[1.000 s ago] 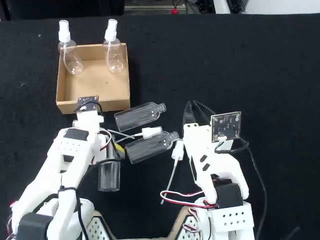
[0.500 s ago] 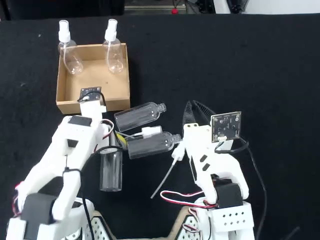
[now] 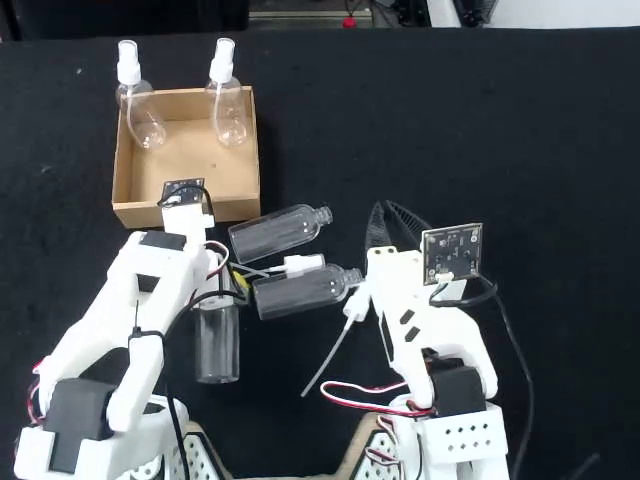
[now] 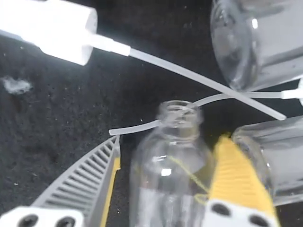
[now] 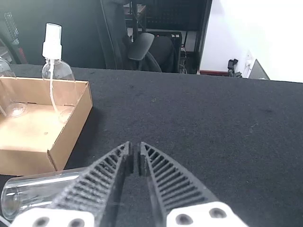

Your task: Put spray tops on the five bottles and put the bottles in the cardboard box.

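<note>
my left jaws are closing on an open-necked bottle round its body. my right jaws are closed above the black desk, near a lying bottle.

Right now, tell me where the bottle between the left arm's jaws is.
High view: the bottle is at the left, beside the left arm, just nearer the arms' bases than the two capless bottles lying by the box.
</note>
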Controlling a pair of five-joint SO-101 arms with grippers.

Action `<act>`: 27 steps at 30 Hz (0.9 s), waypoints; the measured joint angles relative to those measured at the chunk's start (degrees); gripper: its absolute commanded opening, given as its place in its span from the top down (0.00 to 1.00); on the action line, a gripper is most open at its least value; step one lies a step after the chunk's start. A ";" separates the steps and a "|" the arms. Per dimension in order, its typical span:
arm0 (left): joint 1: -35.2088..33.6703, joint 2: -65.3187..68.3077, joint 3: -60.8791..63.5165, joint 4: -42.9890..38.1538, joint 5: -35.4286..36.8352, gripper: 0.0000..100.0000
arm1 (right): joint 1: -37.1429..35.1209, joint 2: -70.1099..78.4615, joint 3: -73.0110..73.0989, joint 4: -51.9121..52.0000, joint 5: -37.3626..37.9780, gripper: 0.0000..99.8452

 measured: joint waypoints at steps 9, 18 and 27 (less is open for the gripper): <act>0.00 0.00 0.00 0.00 0.00 0.97 | 0.00 0.00 0.00 0.00 0.00 0.97; -2.46 0.35 -10.64 12.57 0.00 0.97 | 0.00 0.00 0.00 0.00 0.00 0.97; -19.34 1.05 -22.77 25.32 -4.92 0.97 | 0.00 0.00 0.00 0.00 0.00 0.97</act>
